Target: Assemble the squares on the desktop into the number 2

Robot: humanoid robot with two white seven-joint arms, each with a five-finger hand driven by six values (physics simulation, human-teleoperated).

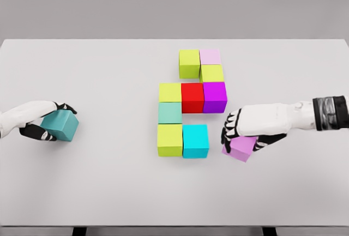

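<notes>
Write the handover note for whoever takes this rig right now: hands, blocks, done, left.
Left hand: shut on the teal cube, at the table's left side, far from the figure.
Right hand: shut on the lilac cube, just right of the cyan cube.
Done: nine cubes form most of the 2 at centre: two in the top row, one yellow-green below, a three-cube middle row, the mint cube, and two in the bottom row.
Left: probably set the lilac cube beside the cyan one to complete the bottom row; the teal cube likely extends the top row.

cubes (pixel 192 98): yellow-grn, pink, red, purple, cyan, teal | table (pixel 98 187): white | robot hand (pixel 232 132) fingers: blk, prob.
</notes>
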